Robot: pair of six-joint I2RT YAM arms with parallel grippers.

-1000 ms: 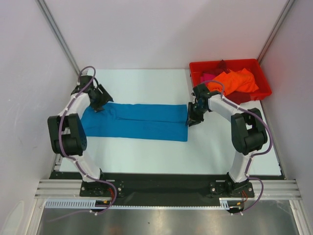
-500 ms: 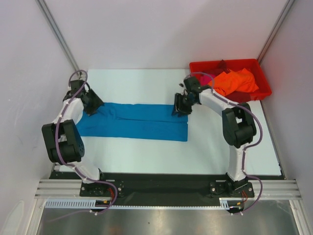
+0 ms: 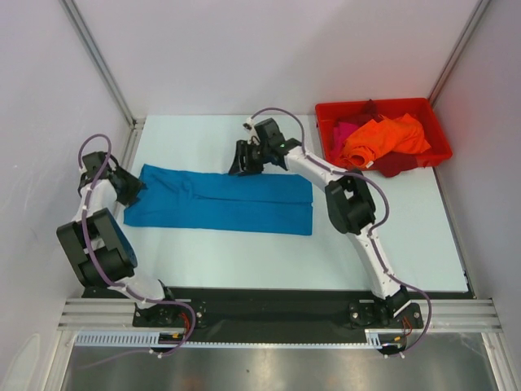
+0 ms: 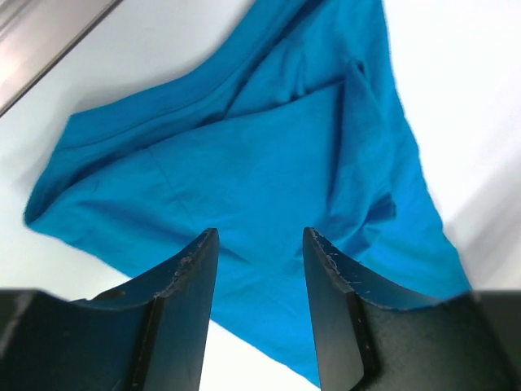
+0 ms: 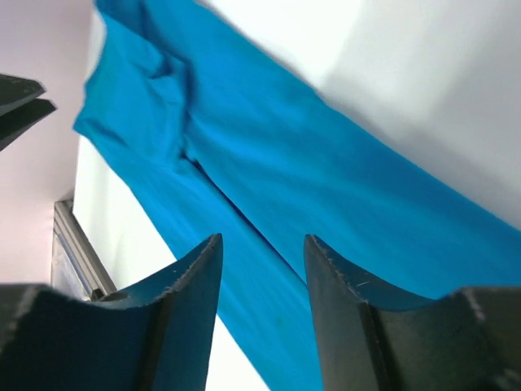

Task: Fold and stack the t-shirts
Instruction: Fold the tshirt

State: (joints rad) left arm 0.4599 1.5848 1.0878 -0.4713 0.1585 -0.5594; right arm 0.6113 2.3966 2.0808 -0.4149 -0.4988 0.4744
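A teal-blue t-shirt (image 3: 228,204) lies on the white table as a long flat strip, folded lengthwise. My left gripper (image 3: 135,186) is at its left end, jaws open, hovering just over the wrinkled cloth (image 4: 244,163) with nothing between its fingers (image 4: 183,277). My right gripper (image 3: 237,169) hangs over the strip's far edge near the middle, open, with only cloth (image 5: 269,179) below it and no grip on it. More t-shirts sit in the red bin: an orange one (image 3: 384,134), a magenta one (image 3: 345,129) and a dark red one (image 3: 396,166).
The red plastic bin (image 3: 326,108) stands at the back right corner of the table. Aluminium frame rails (image 3: 98,57) run along the white side walls, and one rail (image 4: 41,32) lies close beside the shirt's left end. The right arm stretches across from the bin side.
The right gripper left the shirt's right end and swept left along its far edge, jaws widening. The left gripper drew back to the shirt's left end, jaws narrowing.
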